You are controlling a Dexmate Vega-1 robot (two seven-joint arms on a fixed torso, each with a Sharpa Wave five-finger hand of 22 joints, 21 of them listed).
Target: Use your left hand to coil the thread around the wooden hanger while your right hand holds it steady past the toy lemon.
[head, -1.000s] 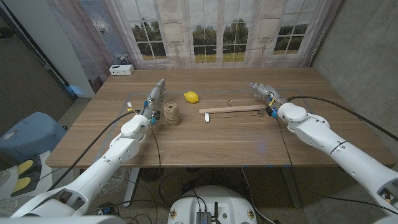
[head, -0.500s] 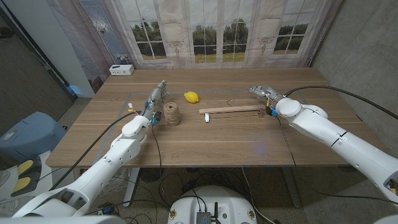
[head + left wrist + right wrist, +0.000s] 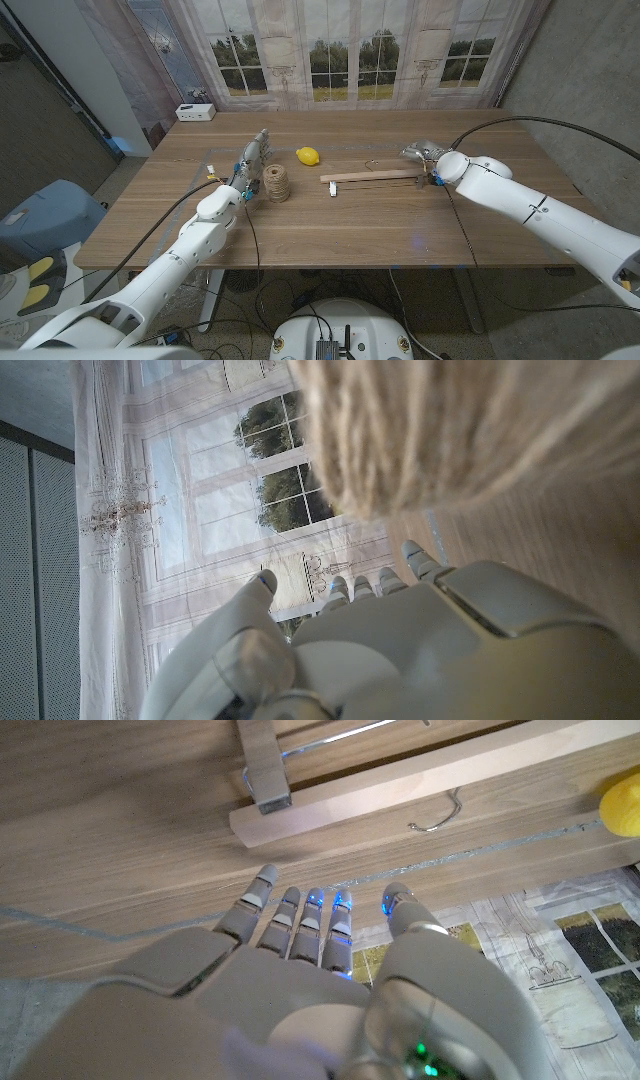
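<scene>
A spool of tan thread stands left of the table's middle, and it looms blurred and close over the fingers as the thread spool. My left hand stands just to its left, fingers stretched out, holding nothing; the left hand is apart from the spool. The toy lemon lies behind and to the right of the spool. The wooden hanger lies flat to the right of the lemon. My right hand hovers by its right end, empty. The right hand points its fingers at the hanger, short of touching it.
A white box sits at the back left corner of the table. The hanger carries a metal hook and a white clip. The lemon shows beyond the hanger. Curtained windows stand behind the table.
My right arm has swung its elbow outward and the right hand has turned and settled closer to the hanger's right end. The left hand, spool, lemon and hanger have not moved.
</scene>
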